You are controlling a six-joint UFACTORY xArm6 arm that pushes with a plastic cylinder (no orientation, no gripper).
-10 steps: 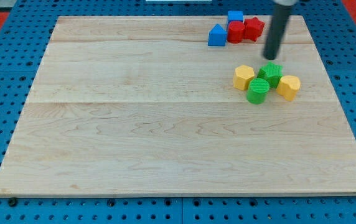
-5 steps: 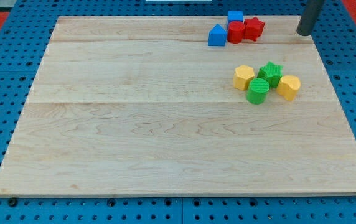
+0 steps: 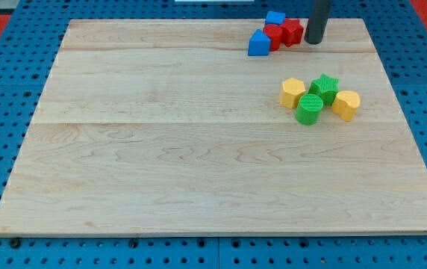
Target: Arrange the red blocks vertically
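One rod serves as end effector; it has no jaws and holds nothing. My tip touches the right side of a red block, which abuts a second red block near the bench's top edge. Two blue blocks adjoin them; one is a cube, the other a triangular block. No writing is legible.

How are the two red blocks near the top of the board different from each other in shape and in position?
The red star block has a notched, pointed outline; the red round block has smooth sides. The red star block lies toward the view's right, right beside my tip; the red round block lies toward the view's left, between the star and the blue blocks. Both share one red colour and sit side by side, touching.
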